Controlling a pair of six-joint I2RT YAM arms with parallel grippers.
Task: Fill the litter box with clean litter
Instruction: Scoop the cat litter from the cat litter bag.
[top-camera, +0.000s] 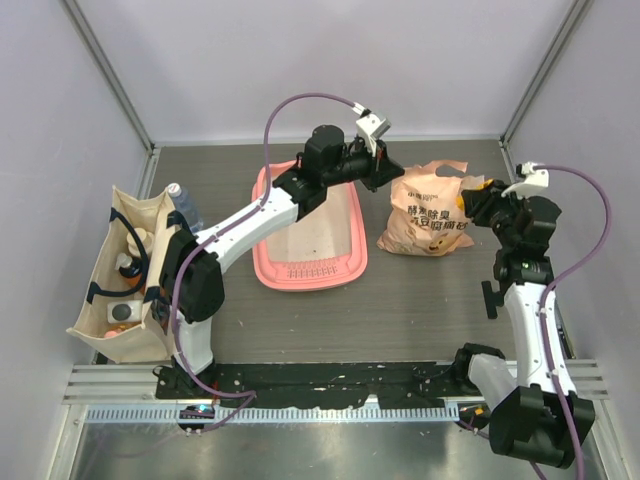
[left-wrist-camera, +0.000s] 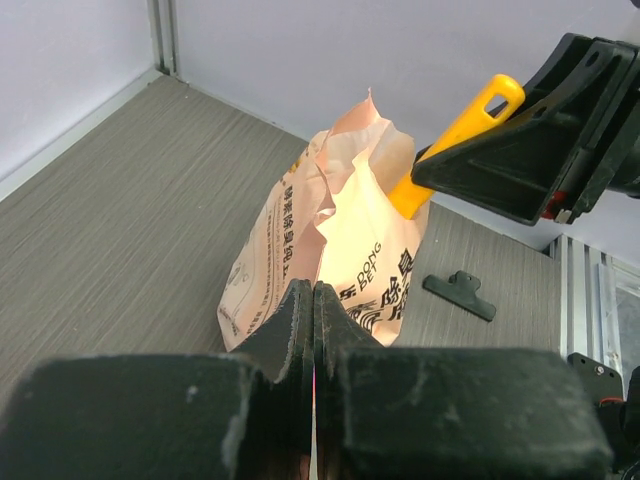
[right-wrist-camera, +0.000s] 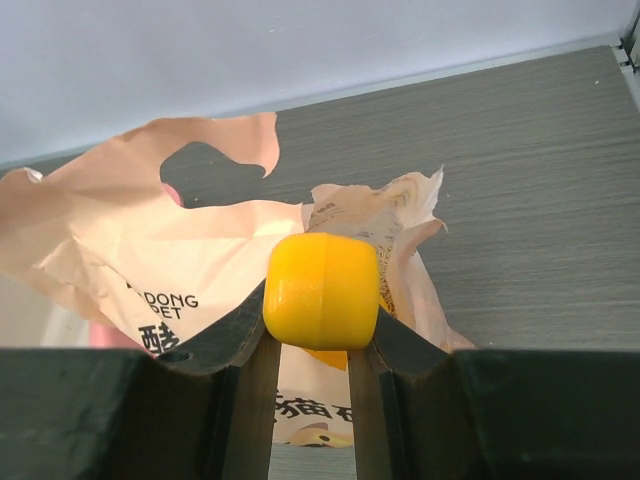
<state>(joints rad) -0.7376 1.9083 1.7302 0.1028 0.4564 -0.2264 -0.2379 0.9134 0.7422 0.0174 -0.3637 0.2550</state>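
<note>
Right jaws are clamped on the end of the yellow scoop (right-wrist-camera: 320, 290), one on each side of its handle, spread only as far as the handle is thick. From there the scoop slants down into the mouth of the peach bag (left-wrist-camera: 350, 220). That grip on the far end of the handle looks chosen so the bowl can reach deep without the arm crowding the opening.

Left jaws are pressed flat together with no gap. A thin edge of the bag's film seems to run into them, so I judge they are pinching the bag's rim and lifting it. This would hold the mouth open and steady the soft bag against the push of the scoop. One flap with a cut-out handle stands raised on that side, which fits.

Clean litter itself is not visible; it is presumably inside the bag, hidden by the folded film. The litter box (top-camera: 305, 284) lies on the counter (top-camera: 400, 310) just beside the bag, on the left arm's side, its grille end toward the arm bases. Its whitish floor shows no pile where the arm does not cover it, so filling seems barely begun.

Farther out, a black clip (left-wrist-camera: 458, 294) lies on the counter near the right arm, and a beige tote (top-camera: 110, 270) sits well apart at the left edge.
</note>
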